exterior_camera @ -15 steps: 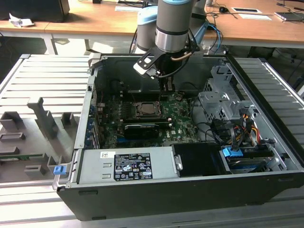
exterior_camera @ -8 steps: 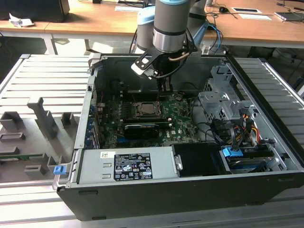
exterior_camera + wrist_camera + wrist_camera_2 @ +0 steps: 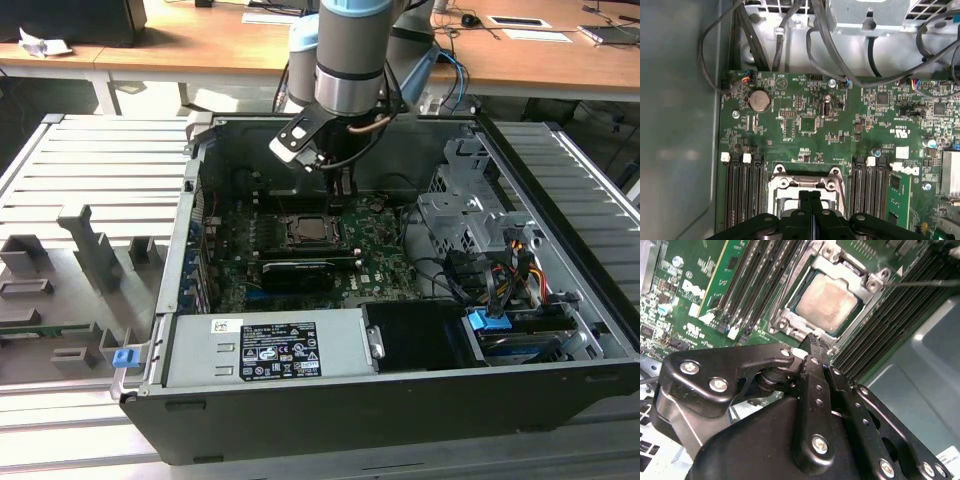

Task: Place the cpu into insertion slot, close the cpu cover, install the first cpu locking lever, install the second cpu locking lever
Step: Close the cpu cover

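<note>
Jaws on the gripper [image 3: 811, 339] are pressed together, nothing between them. In both wrist views the tips sit right over the near edge of the socket; we can't tell if they touch metal. Directly past the tips is the cpu [image 3: 827, 302], flat in the insertion slot [image 3: 781, 324], dull silver top showing through the cut-out. The cpu cover [image 3: 863, 286] lies down flat around it. From the cover's far corner a thin metal rod [image 3: 920, 283] runs off sideways over the board; whether it's latched we can't tell. Tight flanks: the black memory slots [image 3: 760, 280] run in banks on both sides of the jaws, just beside the socket frame. Further ahead of the jaws in the first wrist view: open green motherboard [image 3: 805, 150], a coin cell [image 3: 759, 101] off to one side, then a bundle of black cables [image 3: 830, 45] draped past the board's far edge, with the grey case wall [image 3: 675, 125] alongside. In the exterior view the arm [image 3: 350, 60] comes down into the open case, with the long black expansion card [image 3: 297, 272] just on the camera side of the socket. The grey power supply [image 3: 265, 350] sits nearer the camera again, and the drive cage [image 3: 455, 215] is off to the exterior view's right, well apart from the jaws.
</note>
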`<state>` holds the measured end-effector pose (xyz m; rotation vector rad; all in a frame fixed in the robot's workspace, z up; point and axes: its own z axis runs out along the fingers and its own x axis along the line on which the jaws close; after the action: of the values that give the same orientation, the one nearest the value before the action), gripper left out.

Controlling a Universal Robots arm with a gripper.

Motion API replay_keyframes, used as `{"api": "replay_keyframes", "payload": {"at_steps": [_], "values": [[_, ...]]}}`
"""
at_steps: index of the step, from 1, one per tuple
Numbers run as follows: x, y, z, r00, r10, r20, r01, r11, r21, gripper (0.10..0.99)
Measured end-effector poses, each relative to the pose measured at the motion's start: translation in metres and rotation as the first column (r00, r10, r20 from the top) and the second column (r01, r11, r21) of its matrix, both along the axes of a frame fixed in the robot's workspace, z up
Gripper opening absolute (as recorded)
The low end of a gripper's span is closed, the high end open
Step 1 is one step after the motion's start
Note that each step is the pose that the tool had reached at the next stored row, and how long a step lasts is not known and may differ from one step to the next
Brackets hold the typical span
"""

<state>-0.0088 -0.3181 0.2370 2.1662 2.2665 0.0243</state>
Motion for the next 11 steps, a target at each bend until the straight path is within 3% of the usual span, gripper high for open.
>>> {"api": "replay_keyframes", "payload": {"at_steps": [2, 11], "values": [[-0.0075, 0.0001, -0.0011, 1.0, 0.003, -0.0001, -0.003, 1.0, 0.0, 0.106], [-0.0183, 0.0001, -0.0032, 1.0, 0.004, -0.0001, -0.004, 1.0, 0.003, 0.106]]}}
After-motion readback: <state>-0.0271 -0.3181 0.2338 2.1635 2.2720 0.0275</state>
